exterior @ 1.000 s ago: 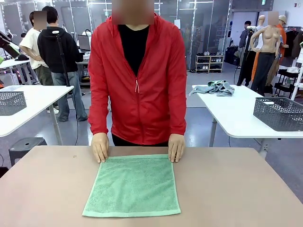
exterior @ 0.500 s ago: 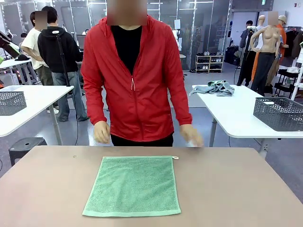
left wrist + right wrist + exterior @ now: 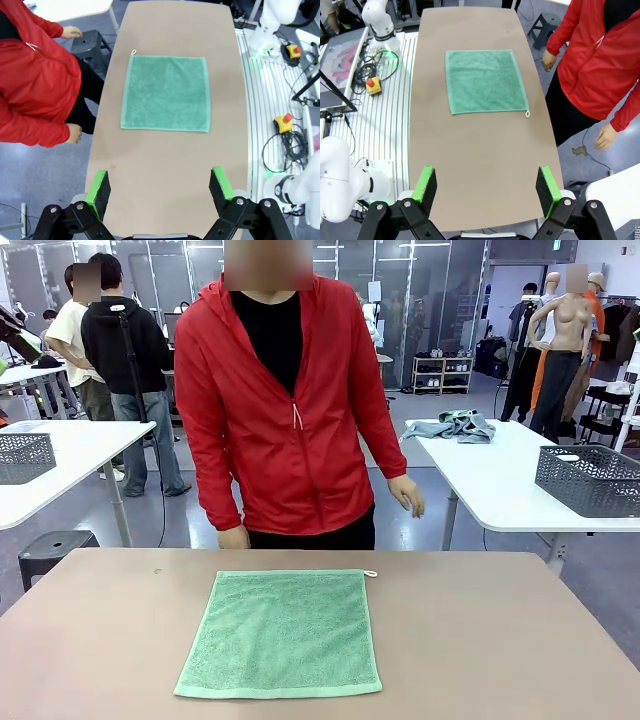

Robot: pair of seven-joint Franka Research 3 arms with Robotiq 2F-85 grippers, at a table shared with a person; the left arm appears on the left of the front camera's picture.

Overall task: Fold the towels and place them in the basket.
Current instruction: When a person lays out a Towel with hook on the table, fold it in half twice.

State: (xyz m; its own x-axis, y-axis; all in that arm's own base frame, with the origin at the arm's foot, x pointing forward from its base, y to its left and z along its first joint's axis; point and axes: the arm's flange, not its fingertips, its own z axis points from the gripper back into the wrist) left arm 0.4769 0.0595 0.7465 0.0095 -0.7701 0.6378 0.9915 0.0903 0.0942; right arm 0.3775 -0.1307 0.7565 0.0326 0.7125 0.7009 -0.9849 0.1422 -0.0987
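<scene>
A mint green towel (image 3: 280, 632) lies flat and unfolded in the middle of the brown table (image 3: 500, 640), its small white loop tag (image 3: 370, 573) at the far right corner. From above, the towel (image 3: 166, 92) is well ahead of my left gripper (image 3: 159, 175), which hangs open and empty high over the table. My right gripper (image 3: 486, 170) is likewise open and empty, with the towel (image 3: 486, 80) beyond it. The basket is not on the brown table. A person in a red jacket (image 3: 290, 420) stands at the far edge, both hands off the towel.
Bare tabletop surrounds the towel on all sides. White tables to the left and right carry grey perforated bins (image 3: 590, 480) (image 3: 25, 455) and a heap of cloth (image 3: 455, 426). Arm bases and cables (image 3: 282, 125) line the robot's side of the table.
The person lifted both hands from the towel's far corners and drew back from the table edge. The towel has not moved, and both grippers stay open.
</scene>
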